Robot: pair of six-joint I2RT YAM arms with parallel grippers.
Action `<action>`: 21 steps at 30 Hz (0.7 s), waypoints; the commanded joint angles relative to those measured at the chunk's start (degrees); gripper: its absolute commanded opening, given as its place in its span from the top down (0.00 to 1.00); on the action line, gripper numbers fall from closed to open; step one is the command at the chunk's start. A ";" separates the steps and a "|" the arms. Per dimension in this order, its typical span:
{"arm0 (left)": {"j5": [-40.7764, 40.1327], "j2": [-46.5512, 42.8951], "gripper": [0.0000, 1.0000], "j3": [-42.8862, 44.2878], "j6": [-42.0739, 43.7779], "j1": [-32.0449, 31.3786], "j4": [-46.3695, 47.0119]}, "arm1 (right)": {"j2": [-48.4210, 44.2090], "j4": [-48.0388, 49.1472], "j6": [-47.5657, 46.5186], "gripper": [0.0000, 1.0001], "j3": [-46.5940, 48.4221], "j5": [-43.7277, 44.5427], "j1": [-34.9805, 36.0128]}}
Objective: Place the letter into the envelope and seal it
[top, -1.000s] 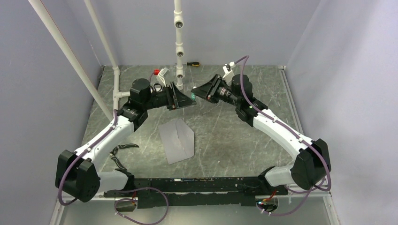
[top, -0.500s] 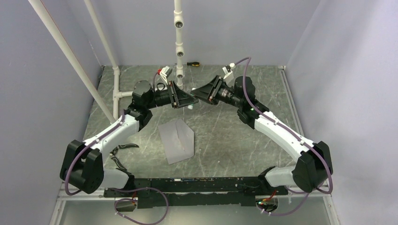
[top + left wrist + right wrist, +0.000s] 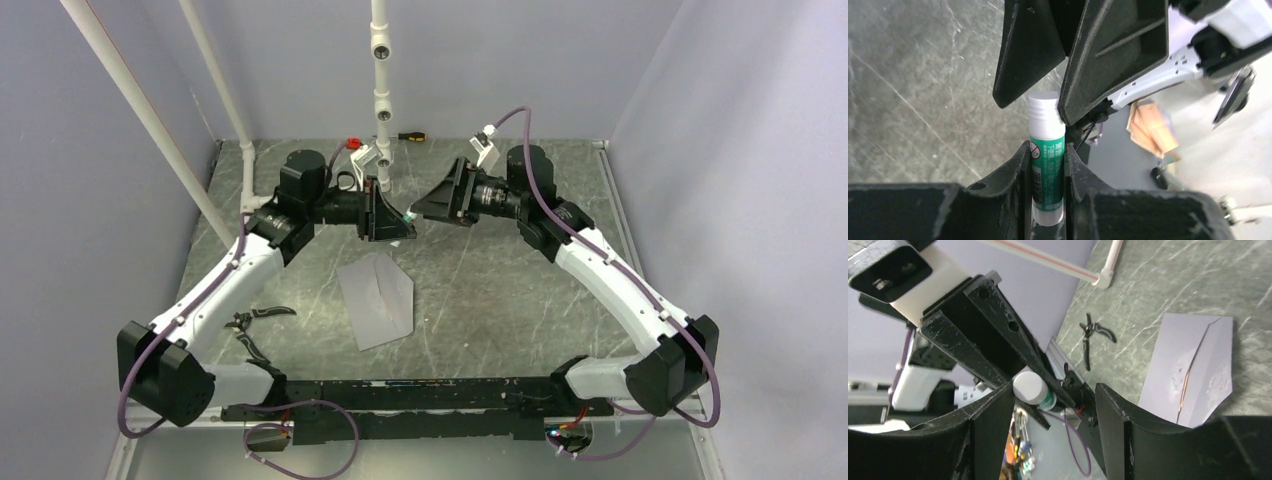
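Clearly, the envelope (image 3: 378, 298) lies apart from the left gripper (image 3: 407, 222).

Soft, even overhead light; no dark shadow beside the envelope (image 3: 1168, 365); left wrist view's background is blurred.

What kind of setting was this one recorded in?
Probably a robotics lab test cell: a marbled tabletop boxed in by plain partition walls, a white PVC pipe frame at the back, and pliers and a screwdriver lying on it.
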 commanded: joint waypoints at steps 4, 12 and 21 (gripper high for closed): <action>6.44 1.67 0.98 12.04 31.26 -0.35 -25.79 | 0.82 -6.40 -7.17 0.37 6.26 -9.27 0.22; 5.18 3.04 0.98 15.33 38.65 -0.50 -31.38 | 2.79 -4.80 -6.25 0.53 7.40 -12.05 1.28; 4.21 3.51 0.97 16.46 41.42 -0.96 -34.89 | 5.80 -2.86 -5.73 0.70 8.45 -13.34 3.40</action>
